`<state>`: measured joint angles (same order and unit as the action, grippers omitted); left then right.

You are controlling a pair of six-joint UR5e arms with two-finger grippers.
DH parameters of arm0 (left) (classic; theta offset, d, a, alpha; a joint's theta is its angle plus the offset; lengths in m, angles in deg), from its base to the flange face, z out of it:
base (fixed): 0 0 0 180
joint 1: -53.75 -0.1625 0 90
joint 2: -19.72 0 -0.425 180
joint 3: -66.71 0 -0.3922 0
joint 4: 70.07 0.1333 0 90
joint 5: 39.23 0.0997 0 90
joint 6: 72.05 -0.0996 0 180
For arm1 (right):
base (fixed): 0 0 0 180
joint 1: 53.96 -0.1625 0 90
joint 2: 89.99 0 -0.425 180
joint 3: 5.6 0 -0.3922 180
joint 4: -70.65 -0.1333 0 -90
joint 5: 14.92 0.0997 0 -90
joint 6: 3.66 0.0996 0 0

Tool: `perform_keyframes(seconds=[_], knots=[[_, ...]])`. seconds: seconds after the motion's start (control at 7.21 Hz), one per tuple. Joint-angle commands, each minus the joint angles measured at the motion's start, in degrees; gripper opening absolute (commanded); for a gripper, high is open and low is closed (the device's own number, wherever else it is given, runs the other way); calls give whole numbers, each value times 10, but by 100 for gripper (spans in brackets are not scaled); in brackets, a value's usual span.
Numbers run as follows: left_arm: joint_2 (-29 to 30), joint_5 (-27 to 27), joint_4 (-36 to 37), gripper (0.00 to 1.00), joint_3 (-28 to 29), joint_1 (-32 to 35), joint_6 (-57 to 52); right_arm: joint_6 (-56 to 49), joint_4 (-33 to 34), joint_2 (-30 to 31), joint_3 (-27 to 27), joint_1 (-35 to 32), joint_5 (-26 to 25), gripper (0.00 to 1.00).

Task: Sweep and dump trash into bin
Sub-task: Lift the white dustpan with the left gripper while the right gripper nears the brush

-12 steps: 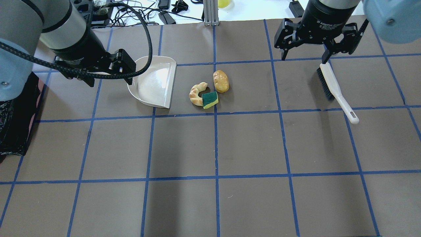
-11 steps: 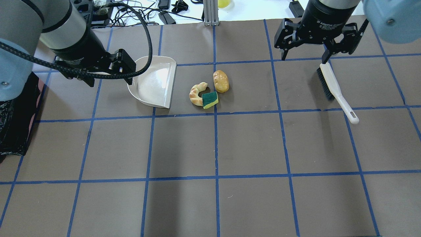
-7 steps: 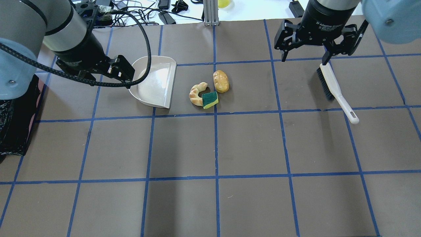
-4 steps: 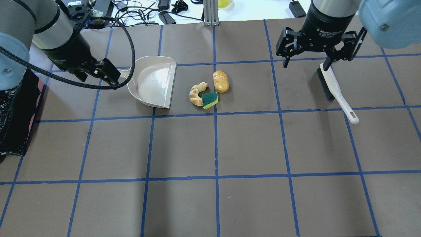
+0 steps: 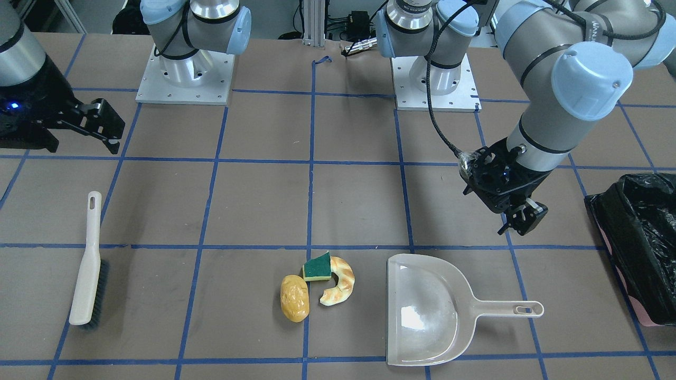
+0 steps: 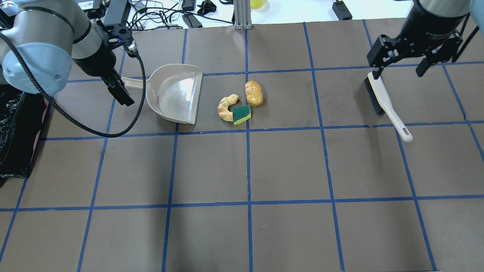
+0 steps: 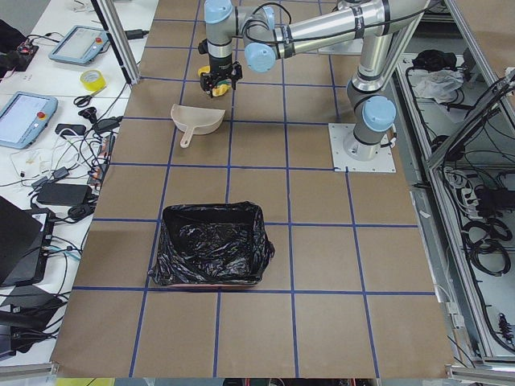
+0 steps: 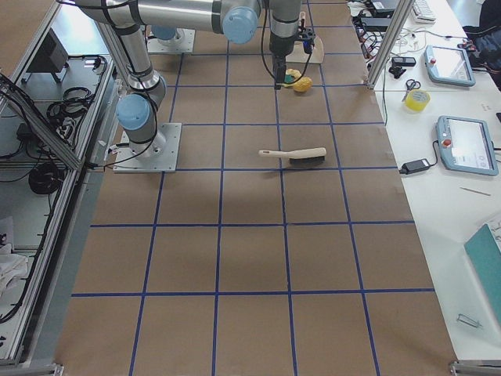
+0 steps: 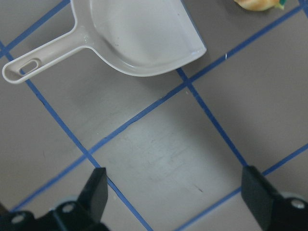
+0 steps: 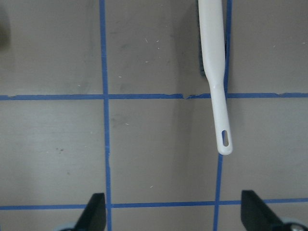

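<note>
Brown taped bench (image 6: 287, 166): 3 trash pieces (image 6: 241, 113) lie near the far edge's middle, dustpan (image 6: 174, 94) just beside; bin (image 7: 211, 245) at the left edge. Left gripper (image 9: 175, 190) and right gripper (image 6: 396, 74) hover, spread wide.

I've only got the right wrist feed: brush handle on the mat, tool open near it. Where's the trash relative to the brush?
Observer: The bread roll, croissant piece and sponge wedge lie clustered between the brush and the dustpan, on the brush's bristle side.
Operator: Dustpan held?
Observer: No. It lies flat, mouth toward them. The left tool hangs open, clear of its handle, holding nothing.
Operator: Bin?
Observer: The bin stands at the robot's far left, past the dustpan handle.
</note>
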<state>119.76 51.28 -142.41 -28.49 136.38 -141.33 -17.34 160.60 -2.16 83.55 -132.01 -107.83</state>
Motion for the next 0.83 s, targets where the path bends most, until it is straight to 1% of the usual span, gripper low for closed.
perform_keyframes(seconds=[0.0,0.14,0.28,0.42,0.55,0.69], knots=[[24,25,11,100,4,-18,-85,-109,70,-4,38,50,-10,100],[39,19,32,100,7,-28,-156,-131,87,-18,69,69,-27,100],[63,12,68,97,8,-30,-213,-157,146,-34,99,76,-33,100],[88,12,84,92,19,-30,-266,-180,207,-50,128,77,-35,100],[119,6,98,92,51,-30,-341,-190,230,-63,147,77,-35,100],[147,6,99,92,80,-30,-401,-192,234,-84,153,77,-35,100]])
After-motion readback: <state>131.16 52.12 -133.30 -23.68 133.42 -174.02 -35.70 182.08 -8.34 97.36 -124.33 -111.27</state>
